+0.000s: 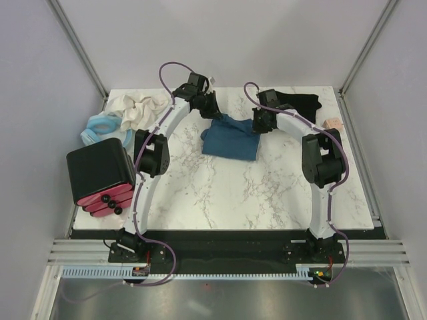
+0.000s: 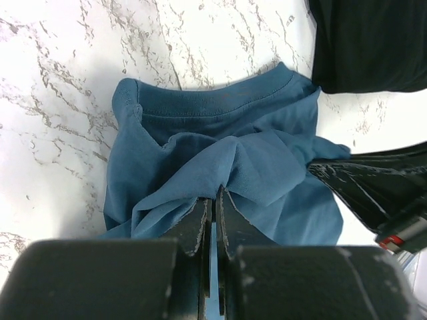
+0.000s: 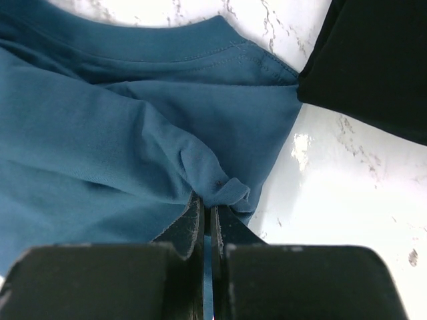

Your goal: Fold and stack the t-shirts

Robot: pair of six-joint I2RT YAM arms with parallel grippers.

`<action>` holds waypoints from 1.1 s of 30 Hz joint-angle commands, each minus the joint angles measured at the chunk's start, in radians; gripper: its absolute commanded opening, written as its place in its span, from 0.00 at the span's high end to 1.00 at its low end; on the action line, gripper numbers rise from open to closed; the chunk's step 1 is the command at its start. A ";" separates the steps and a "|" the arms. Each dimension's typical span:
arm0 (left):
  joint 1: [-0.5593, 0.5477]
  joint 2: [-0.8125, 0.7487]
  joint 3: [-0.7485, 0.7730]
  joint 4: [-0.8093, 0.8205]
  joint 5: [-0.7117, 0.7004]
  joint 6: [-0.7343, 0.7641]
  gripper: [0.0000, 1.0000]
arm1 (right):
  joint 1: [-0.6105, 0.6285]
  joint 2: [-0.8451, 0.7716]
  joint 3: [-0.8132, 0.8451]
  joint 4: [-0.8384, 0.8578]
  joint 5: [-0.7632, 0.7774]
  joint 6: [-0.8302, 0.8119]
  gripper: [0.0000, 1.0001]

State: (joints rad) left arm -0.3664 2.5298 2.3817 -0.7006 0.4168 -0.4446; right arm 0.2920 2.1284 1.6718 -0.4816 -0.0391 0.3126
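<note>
The dark teal t-shirt (image 1: 230, 139) lies bunched on the marble table (image 1: 220, 193), toward the back centre. My left gripper (image 1: 212, 110) is shut on a fold at the shirt's far left corner. In the left wrist view the cloth (image 2: 220, 153) puckers at the left gripper (image 2: 215, 197). My right gripper (image 1: 257, 123) is shut on the far right corner. Teal cloth (image 3: 133, 120) gathers into a knot at the right gripper (image 3: 208, 203) in its own wrist view. The black t-shirt (image 1: 300, 101) lies folded at the back right, behind the right arm. It also shows in the left wrist (image 2: 373, 40) and right wrist (image 3: 373, 60) views.
A white crumpled cloth (image 1: 137, 107) and a pale blue ring-shaped item (image 1: 100, 127) lie at the back left. A black box with a red base (image 1: 100, 177) stands at the left edge. A small peach item (image 1: 332, 123) sits near the right edge.
</note>
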 commanded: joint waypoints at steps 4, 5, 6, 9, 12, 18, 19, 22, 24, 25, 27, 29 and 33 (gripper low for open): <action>-0.011 0.032 0.053 0.047 -0.035 -0.003 0.98 | -0.002 0.007 -0.012 0.129 0.064 0.019 1.00; -0.011 0.038 0.053 0.050 -0.033 -0.005 0.98 | -0.002 0.004 -0.012 0.135 0.074 0.019 1.00; -0.011 0.040 0.054 0.053 -0.033 -0.009 0.98 | -0.002 0.002 -0.012 0.143 0.076 0.020 1.00; -0.011 0.052 0.054 0.059 -0.035 -0.016 0.98 | -0.002 0.010 -0.009 0.169 0.077 0.020 1.00; -0.011 0.064 0.051 0.064 -0.055 -0.014 0.91 | -0.002 0.042 0.020 0.169 0.085 0.029 0.80; -0.009 0.035 0.039 0.082 -0.110 -0.006 0.63 | -0.002 -0.001 -0.030 0.274 0.142 0.060 0.45; -0.008 0.006 0.033 0.090 -0.121 0.000 0.57 | -0.002 -0.024 -0.033 0.288 0.151 0.060 0.46; -0.002 -0.038 0.008 0.128 -0.173 0.023 0.52 | -0.004 -0.054 -0.021 0.327 0.166 0.053 0.48; 0.004 -0.071 0.010 0.144 -0.196 0.030 0.50 | -0.004 -0.055 0.027 0.330 0.171 0.037 0.47; 0.013 -0.080 0.010 0.148 -0.197 0.030 0.50 | -0.004 -0.050 0.049 0.328 0.173 0.033 0.47; 0.027 -0.107 0.008 0.150 -0.208 0.029 0.50 | -0.005 -0.048 0.104 0.324 0.177 0.026 0.47; 0.035 -0.144 0.001 0.148 -0.211 0.040 0.49 | -0.005 -0.048 0.140 0.321 0.179 0.019 0.43; 0.037 -0.239 -0.070 0.145 -0.181 0.073 0.61 | -0.008 -0.071 0.200 0.255 0.104 0.003 0.51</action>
State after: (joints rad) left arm -0.3408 2.4596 2.3604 -0.6033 0.2321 -0.4358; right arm 0.2893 2.1441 1.7996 -0.2245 0.1116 0.3393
